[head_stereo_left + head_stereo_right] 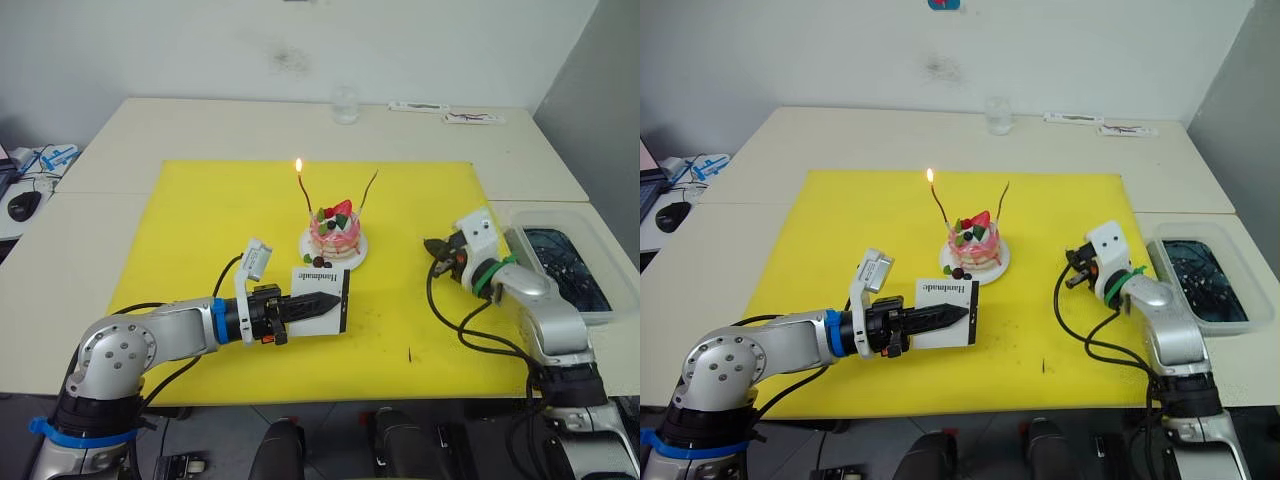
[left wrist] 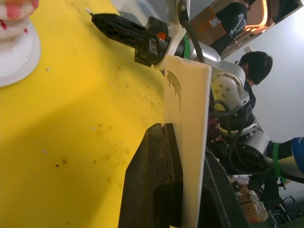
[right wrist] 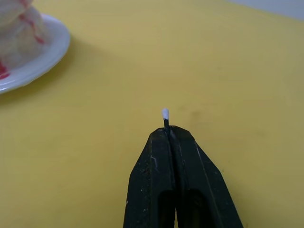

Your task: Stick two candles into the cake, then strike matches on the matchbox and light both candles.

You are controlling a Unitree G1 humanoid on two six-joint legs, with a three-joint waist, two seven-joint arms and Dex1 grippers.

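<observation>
The pink-and-white cake point(image 1: 333, 236) sits on its white plate point(image 1: 355, 254) mid-mat. Two thin candles stand in it. The left candle point(image 1: 304, 192) burns with a small flame, while the right candle point(image 1: 369, 190) is unlit. My left gripper point(image 1: 330, 299) is shut on the white "Handmade" matchbox point(image 1: 322, 296), holding it upright just in front of the cake. My right gripper point(image 1: 436, 248) hovers over the mat to the right of the cake. It is shut on a match point(image 3: 165, 115), whose white tip pokes out past the fingertips.
A yellow mat point(image 1: 200, 240) covers the table's middle. One loose match point(image 1: 409, 354) lies on it near the front. A clear bin point(image 1: 590, 262) with dark contents stands at the right edge. A glass point(image 1: 345, 103) stands at the back. People stand in the background of the left wrist view.
</observation>
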